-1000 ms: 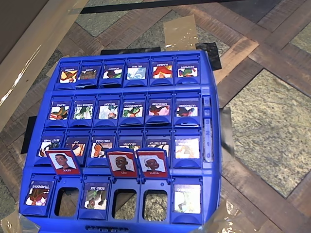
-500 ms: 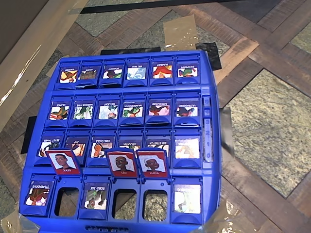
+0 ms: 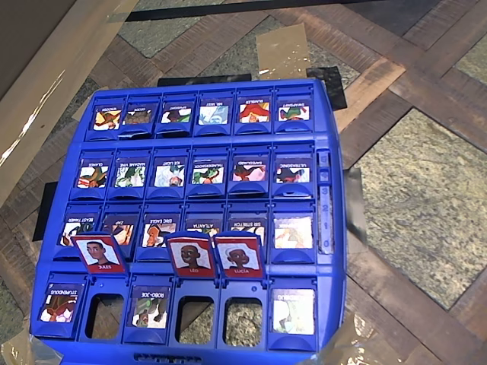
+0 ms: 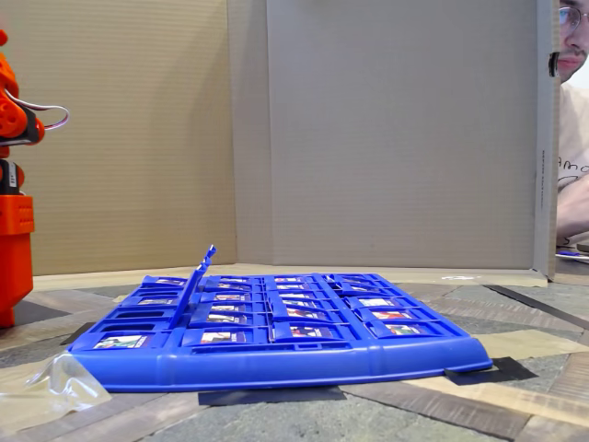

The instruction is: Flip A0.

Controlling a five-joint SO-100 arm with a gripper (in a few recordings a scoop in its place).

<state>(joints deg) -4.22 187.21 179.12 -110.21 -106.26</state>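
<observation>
In the overhead view a blue board [image 3: 335, 122] lies on the surface [image 3: 426, 190], from the middle toward the lower left corner, and its near edge is cut by the bottom of the picture. It has four rows of six tiles. The three upper rows lie flat with the drawings facing up. In the bottom row three tiles stand up, each with a red frame and a portrait: the second from the left [image 3: 99, 253], the fourth [image 3: 190, 255] and the fifth [image 3: 238, 256]. Below each of them is an open window in the board. The first [image 3: 59, 303], third [image 3: 150, 306] and sixth [image 3: 293, 310] tiles of that row lie flat. Which tile is A0 I cannot tell. Clear tape [image 3: 344, 348] covers the board's lower right corner.

In the fixed view the board [image 4: 276, 364] is seen low from the side. The standing tiles [image 4: 198, 276] rise tilted over its left part. An orange arm [image 4: 14, 230] stands at the left edge of the surface, apart from the board; if its gripper is open or closed I cannot tell. A cardboard wall [image 4: 368, 138] stands behind, and a person [image 4: 572, 138] sits at the right edge behind it
</observation>
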